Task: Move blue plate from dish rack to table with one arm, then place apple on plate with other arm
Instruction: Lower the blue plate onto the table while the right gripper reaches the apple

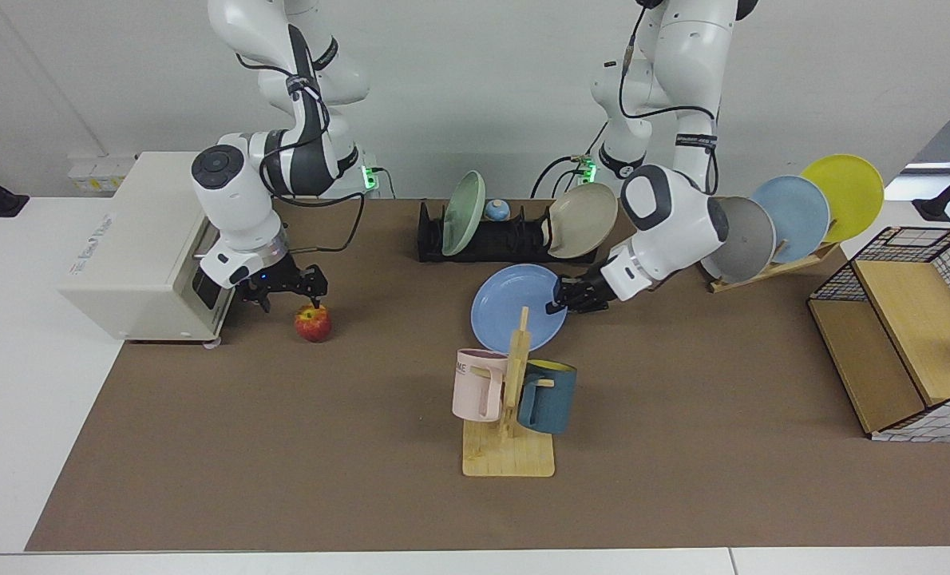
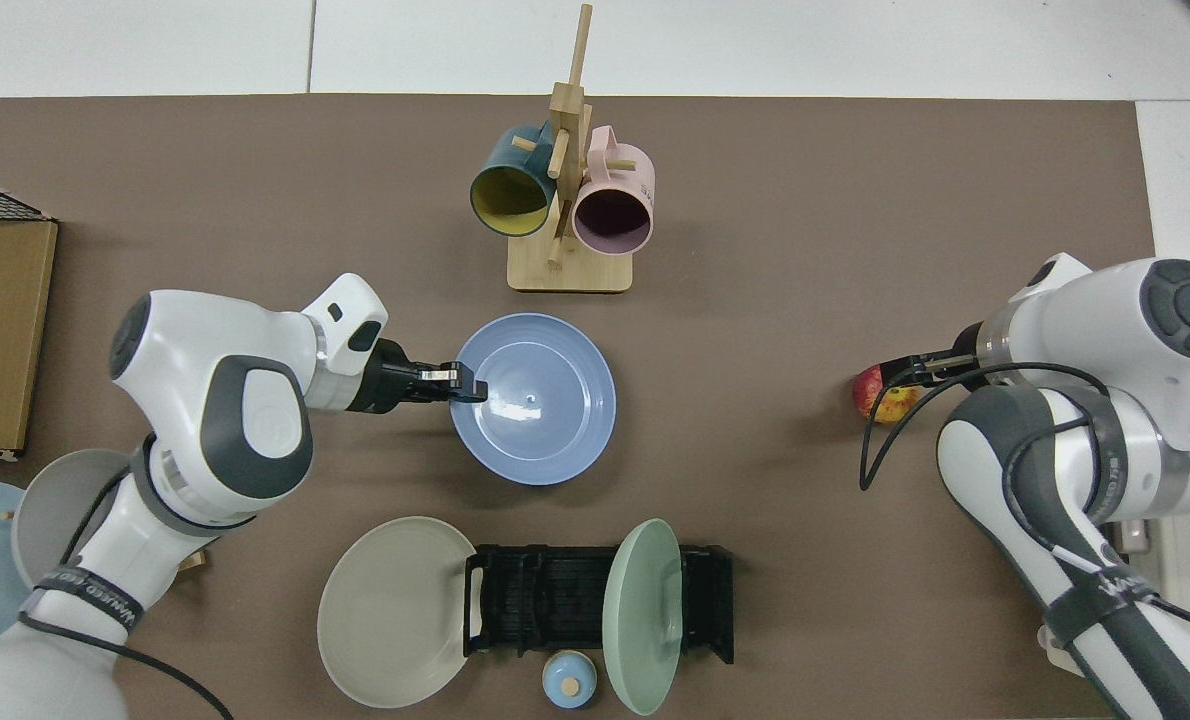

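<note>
Now left gripper [image 1: 559, 302] clamping rim of blue plate [image 1: 517, 307], holding it low over table [image 1: 283, 447], clear of dish rack [image 1: 491, 239]. Right gripper [image 1: 290, 289], fingers apart, hovering just above apple [image 1: 313, 323].

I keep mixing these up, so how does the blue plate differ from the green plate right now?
The blue plate is out of the dish rack, nearly flat, low over the table; the green plate stands on edge in the rack. The left gripper pinches the blue plate's rim; nothing holds the green plate. Both are round and shallow.
</note>
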{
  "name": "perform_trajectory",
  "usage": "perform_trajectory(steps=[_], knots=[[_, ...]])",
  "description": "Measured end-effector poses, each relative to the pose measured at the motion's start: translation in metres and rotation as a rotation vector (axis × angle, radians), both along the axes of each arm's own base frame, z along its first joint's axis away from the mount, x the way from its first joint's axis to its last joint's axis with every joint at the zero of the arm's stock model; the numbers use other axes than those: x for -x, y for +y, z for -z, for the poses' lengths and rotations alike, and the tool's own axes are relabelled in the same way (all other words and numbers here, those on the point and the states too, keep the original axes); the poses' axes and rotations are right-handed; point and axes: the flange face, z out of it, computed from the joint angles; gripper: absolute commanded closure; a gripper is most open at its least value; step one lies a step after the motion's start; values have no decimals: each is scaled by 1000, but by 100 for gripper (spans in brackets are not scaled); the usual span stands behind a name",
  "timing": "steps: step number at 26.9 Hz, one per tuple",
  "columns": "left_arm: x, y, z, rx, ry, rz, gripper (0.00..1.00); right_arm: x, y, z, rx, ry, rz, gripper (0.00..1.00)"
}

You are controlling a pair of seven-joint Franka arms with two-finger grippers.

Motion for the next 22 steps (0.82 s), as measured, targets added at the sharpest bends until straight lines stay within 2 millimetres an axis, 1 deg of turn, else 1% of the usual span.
perform_trajectory(steps=[2,4,6,9,10,13,17,22], knots=[[4,-14,13,1,14,17,99,1,2,2,0,-3,-4,0],[5,-20,18,4,22,27,83,0,4,2,-2,-10,-6,0],[4,-22,17,7,16,32,66,0,6,3,-15,-19,1,0],[1,-22,14,7,0,37,30,2,7,7,-44,-27,21,0],[1,-22,13,5,-5,39,22,3,7,9,-47,-31,23,0],[-2,-22,9,-13,-29,57,6,6,7,16,-49,-44,19,0],[-9,-23,-7,-61,-72,85,1,13,6,29,-47,-32,6,0],[-17,-24,-33,-152,-101,74,0,19,6,41,-45,-38,-6,0]])
